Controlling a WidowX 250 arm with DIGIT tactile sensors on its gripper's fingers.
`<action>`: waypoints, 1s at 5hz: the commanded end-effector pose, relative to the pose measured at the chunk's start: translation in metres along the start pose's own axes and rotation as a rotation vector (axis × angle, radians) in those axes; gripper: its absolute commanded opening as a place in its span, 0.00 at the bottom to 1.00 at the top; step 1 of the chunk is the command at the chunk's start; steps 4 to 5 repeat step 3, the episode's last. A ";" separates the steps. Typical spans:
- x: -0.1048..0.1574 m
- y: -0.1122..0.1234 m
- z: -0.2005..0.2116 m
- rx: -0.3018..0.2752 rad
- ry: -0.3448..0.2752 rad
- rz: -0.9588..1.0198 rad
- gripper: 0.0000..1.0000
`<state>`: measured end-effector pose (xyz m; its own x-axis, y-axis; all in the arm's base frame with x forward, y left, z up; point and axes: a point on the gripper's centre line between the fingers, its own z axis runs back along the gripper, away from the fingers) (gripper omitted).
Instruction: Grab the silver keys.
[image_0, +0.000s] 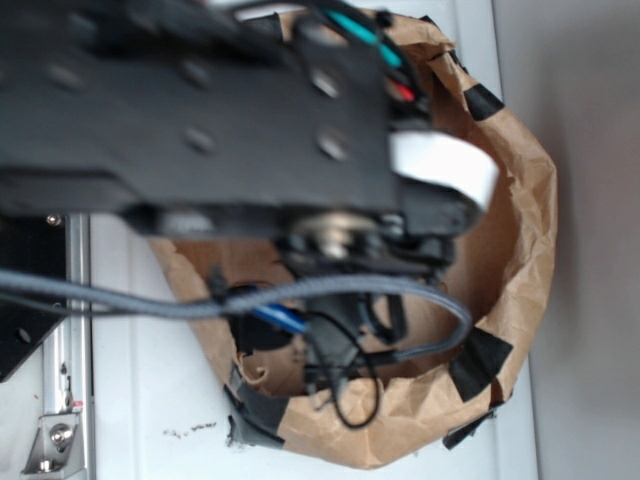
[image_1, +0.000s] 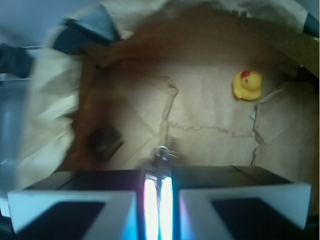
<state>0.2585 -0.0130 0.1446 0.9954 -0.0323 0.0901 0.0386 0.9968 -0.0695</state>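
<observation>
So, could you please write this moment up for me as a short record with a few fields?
container: brown paper bin with black-taped rim, arm reaching into it
gripper: fingers nearly together, shut on the silver keys
silver keys: small shiny bunch showing just past the fingertips, blurred
yellow rubber duck: on the paper floor, upper right in the wrist view, apart from the gripper
dark object: left of the keys, too blurred to identify
exterior view: arm and cables hide the keys
</observation>
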 end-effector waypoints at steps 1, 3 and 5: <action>0.031 0.022 0.006 0.002 -0.085 0.054 0.00; 0.038 0.035 -0.004 0.010 -0.104 0.094 0.00; 0.038 0.035 -0.004 0.010 -0.104 0.094 0.00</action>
